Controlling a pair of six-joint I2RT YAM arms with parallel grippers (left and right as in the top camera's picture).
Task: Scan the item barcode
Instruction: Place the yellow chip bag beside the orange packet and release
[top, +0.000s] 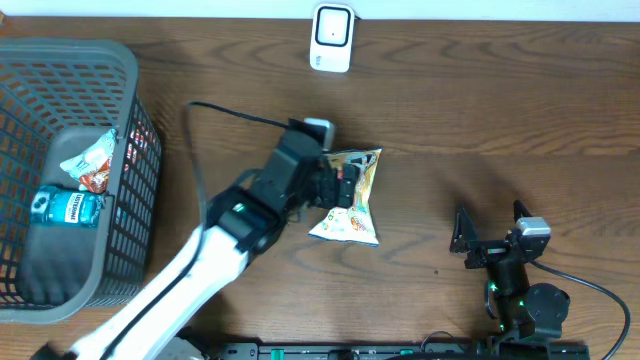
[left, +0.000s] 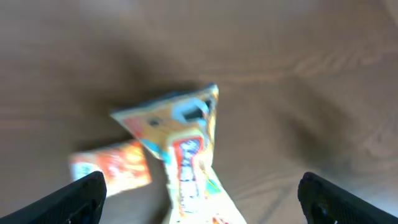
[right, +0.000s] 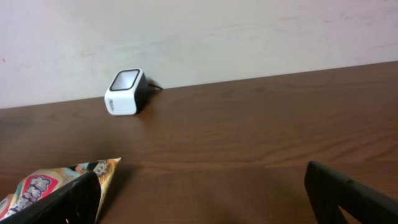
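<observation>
The item, a yellow and orange snack bag (top: 352, 205), lies on the wooden table near the middle. My left gripper (top: 343, 183) hovers over its left edge, open, with nothing gripped. In the blurred left wrist view the bag (left: 186, 143) lies loose below and between the wide-apart black fingers (left: 81, 196) of that gripper (left: 202, 202). The white barcode scanner (top: 331, 38) stands at the table's far edge. My right gripper (top: 490, 238) rests at the front right, open and empty. The right wrist view shows this gripper (right: 205, 199), a corner of the bag (right: 93, 171) and the scanner (right: 126, 92).
A grey mesh basket (top: 70, 55) stands at the left edge, holding a blue-labelled container (top: 68, 207) and a snack packet (top: 90, 160). A black cable (top: 215, 108) runs from the left arm across the table. A pale wall (right: 249, 31) lies behind the scanner.
</observation>
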